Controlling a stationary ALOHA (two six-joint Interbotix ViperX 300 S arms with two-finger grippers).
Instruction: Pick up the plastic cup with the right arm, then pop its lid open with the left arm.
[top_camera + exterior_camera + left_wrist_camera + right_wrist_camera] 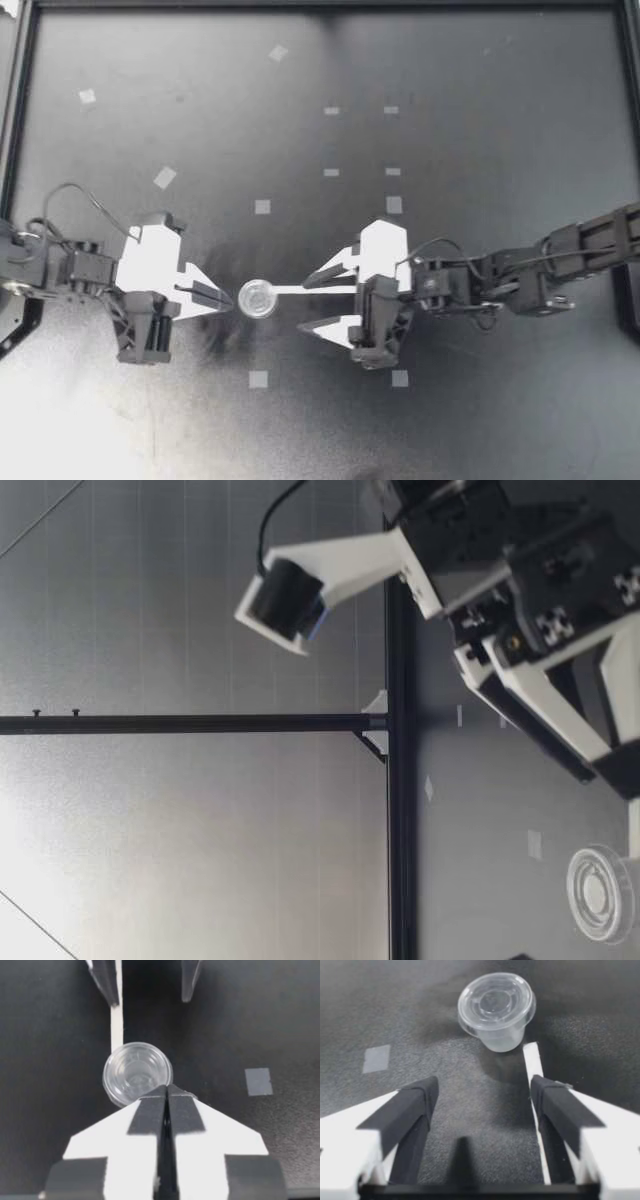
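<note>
A small clear lidded cup (258, 298) stands on the black table between my two grippers. My left gripper (226, 300) is shut and empty, and its tips reach the cup's near side (137, 1071). On the cup's other side my right gripper (303, 305) is open and holds nothing, a short way off. A thin white strip (305, 290) lies flat on the table from the cup toward the right gripper's finger (555, 1105). In the right wrist view the cup (496, 1007) is ahead of the open fingers, not between them. The low view shows the cup (600, 892) below a gripper's white fingers (545, 695).
Grey tape squares (262, 207) (258, 379) (400, 378) (394, 204) mark the table around the grippers, with several more farther back. A black frame rail (320, 5) runs along the far edge and down both sides.
</note>
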